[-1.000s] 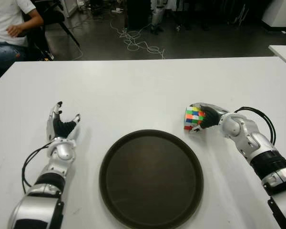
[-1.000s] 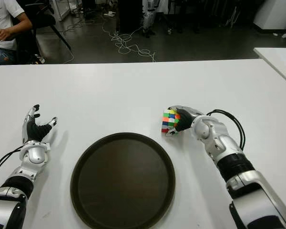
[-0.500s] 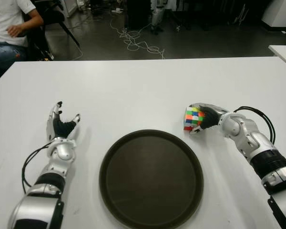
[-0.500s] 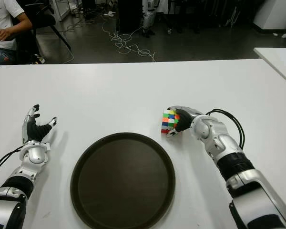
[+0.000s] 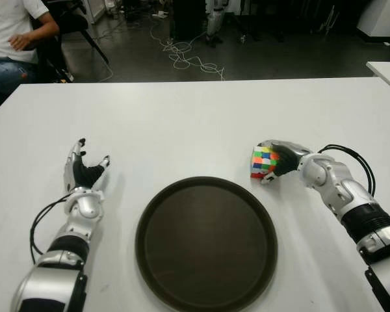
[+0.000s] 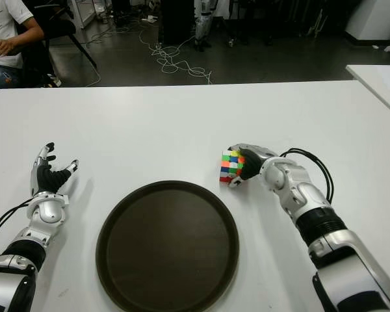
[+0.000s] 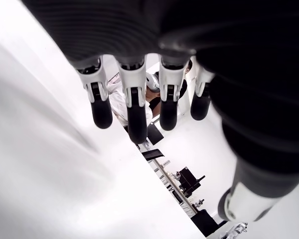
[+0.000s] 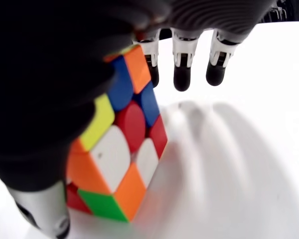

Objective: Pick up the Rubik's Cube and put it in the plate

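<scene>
Obs.: My right hand (image 5: 276,159) is at the Rubik's Cube (image 5: 263,162), on the white table (image 5: 201,123) just past the right-hand rim of the plate (image 5: 206,242). In the right wrist view the cube (image 8: 118,149) sits against my palm, thumb on one side, fingers (image 8: 181,74) hanging open off to its right. The hand is not wrapped around the cube. Cube faces seen from the head: green, yellow, orange, red and blue squares, mixed.

Cube position: beside the plate, near its upper right edge, not over it. Whether the cube's base touches the table I cannot tell from the head views; the wrist view shows its lower corner close to the table, with a shadow right under it.

Plate: dark brown, round, shallow rim, centred in front of me, nothing in it.

My left hand (image 5: 84,170) shows to the left of the plate, well apart from it, palm turned inward and fingers spread, holding nothing. The left wrist view confirms it: four fingers (image 7: 133,107) extended, nothing between them.

A black cable loops off my right forearm (image 5: 351,208); another runs along the left forearm (image 5: 68,240).

Background: a seated person (image 5: 13,39) in a white shirt and jeans past the far left corner of the table; loose cables (image 5: 185,55) on the dark floor beyond the far edge.
</scene>
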